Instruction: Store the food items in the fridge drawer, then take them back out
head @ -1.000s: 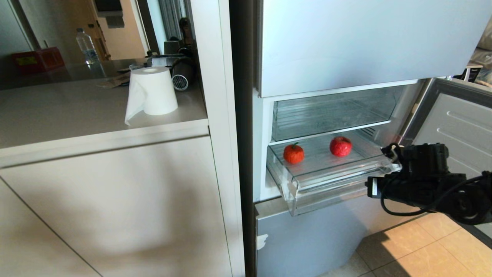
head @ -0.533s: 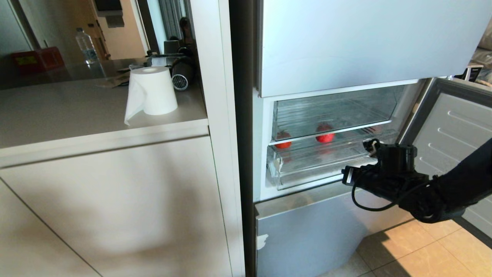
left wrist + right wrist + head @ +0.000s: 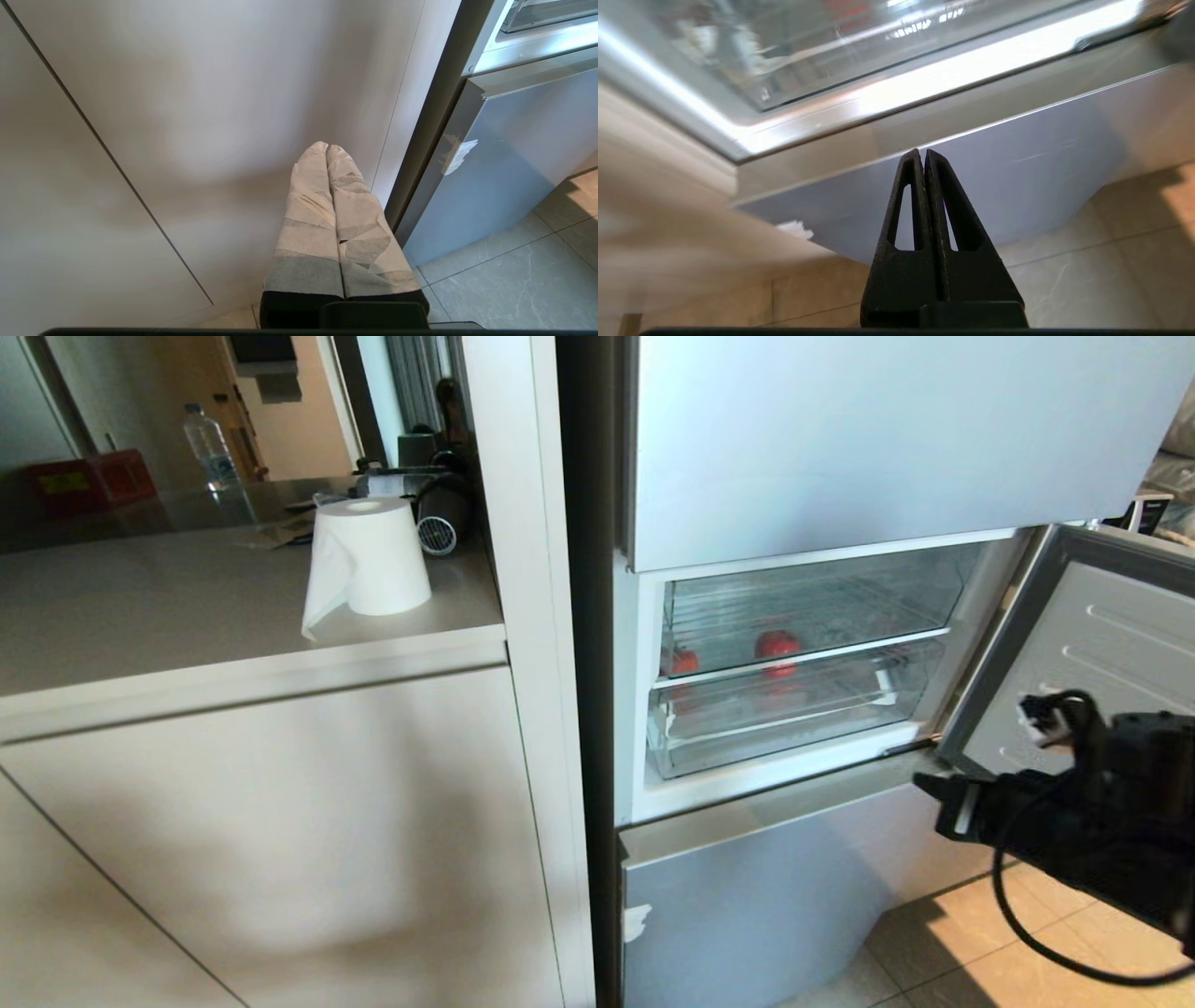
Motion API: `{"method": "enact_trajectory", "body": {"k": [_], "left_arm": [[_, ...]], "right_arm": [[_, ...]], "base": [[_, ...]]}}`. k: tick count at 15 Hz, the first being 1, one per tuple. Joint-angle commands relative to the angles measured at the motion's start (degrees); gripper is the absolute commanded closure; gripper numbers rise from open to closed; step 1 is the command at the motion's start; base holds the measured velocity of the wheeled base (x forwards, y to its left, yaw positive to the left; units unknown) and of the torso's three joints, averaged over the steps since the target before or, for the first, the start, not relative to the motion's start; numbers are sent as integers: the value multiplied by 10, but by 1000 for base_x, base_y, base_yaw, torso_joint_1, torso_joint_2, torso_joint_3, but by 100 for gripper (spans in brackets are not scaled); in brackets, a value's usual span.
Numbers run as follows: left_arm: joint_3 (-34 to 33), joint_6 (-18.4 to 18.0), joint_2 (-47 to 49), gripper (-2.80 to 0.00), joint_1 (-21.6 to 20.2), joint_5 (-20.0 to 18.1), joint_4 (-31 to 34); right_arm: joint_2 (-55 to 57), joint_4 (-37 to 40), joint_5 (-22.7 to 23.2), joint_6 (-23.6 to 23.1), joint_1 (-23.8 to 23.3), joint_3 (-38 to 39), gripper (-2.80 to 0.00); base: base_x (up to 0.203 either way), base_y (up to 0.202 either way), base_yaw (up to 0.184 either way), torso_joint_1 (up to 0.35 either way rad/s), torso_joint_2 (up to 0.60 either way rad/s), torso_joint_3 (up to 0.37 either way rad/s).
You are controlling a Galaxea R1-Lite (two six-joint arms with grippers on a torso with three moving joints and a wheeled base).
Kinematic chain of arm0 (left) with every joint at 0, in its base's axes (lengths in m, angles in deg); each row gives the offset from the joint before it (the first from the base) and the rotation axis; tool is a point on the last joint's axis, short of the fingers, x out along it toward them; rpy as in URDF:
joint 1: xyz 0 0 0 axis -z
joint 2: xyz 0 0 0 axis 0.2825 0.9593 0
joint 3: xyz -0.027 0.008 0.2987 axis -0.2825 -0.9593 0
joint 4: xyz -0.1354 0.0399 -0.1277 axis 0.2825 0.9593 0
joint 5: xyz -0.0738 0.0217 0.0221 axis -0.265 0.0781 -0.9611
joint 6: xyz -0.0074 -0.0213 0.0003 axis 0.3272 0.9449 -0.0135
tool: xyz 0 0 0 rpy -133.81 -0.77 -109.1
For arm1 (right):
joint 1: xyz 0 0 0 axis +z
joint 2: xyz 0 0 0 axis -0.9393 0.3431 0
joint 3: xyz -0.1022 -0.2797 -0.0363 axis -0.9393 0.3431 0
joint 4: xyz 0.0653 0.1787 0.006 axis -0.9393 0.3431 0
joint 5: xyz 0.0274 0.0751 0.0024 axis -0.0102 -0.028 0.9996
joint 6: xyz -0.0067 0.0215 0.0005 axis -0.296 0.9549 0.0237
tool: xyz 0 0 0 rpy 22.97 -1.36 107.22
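Observation:
The clear fridge drawer (image 3: 784, 723) is pushed into the fridge, below a second clear bin. Through the plastic I see two food items: a small orange-red fruit (image 3: 684, 661) on the left and a red round fruit (image 3: 778, 644) toward the middle. My right arm (image 3: 1083, 831) hangs low at the right, in front of the open fridge door and apart from the drawer. The right gripper (image 3: 923, 154) is shut and empty, level with the top edge of the lower door panel (image 3: 1017, 154), the drawer front (image 3: 822, 60) beyond it. My left gripper (image 3: 326, 148) is shut and parked facing the cabinet.
The open fridge door (image 3: 1102, 635) stands at the right, close behind my right arm. A pale counter (image 3: 187, 616) on the left carries a paper roll (image 3: 369, 560) and a water bottle (image 3: 210, 448). Tiled floor (image 3: 1027, 952) lies below.
The drawer slid from pulled out to fully in, carrying both fruits back. My right arm then drew back and up to the right, away from the drawer front.

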Motion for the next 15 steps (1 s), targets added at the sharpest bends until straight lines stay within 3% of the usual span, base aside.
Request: {"method": "enact_trajectory", "body": {"k": [1, 4, 8, 11, 13, 15], "left_arm": [[0, 0, 0, 0, 0, 0, 0], [0, 0, 0, 0, 0, 0, 0], [0, 0, 0, 0, 0, 0, 1], [0, 0, 0, 0, 0, 0, 1], [0, 0, 0, 0, 0, 0, 0], [0, 0, 0, 0, 0, 0, 1]], "right_arm": [[-193, 7, 1, -15, -1, 72, 0], [-428, 84, 0, -55, -2, 160, 0], [-678, 345, -1, -87, -14, 211, 0], [-739, 456, -10, -107, -25, 230, 0], [-737, 478, -20, -179, -26, 231, 0], [-736, 485, -15, -200, -23, 231, 0]], "base": [[0, 0, 0, 0, 0, 0], [0, 0, 0, 0, 0, 0], [0, 0, 0, 0, 0, 0], [0, 0, 0, 0, 0, 0], [0, 0, 0, 0, 0, 0], [0, 0, 0, 0, 0, 0]]}}
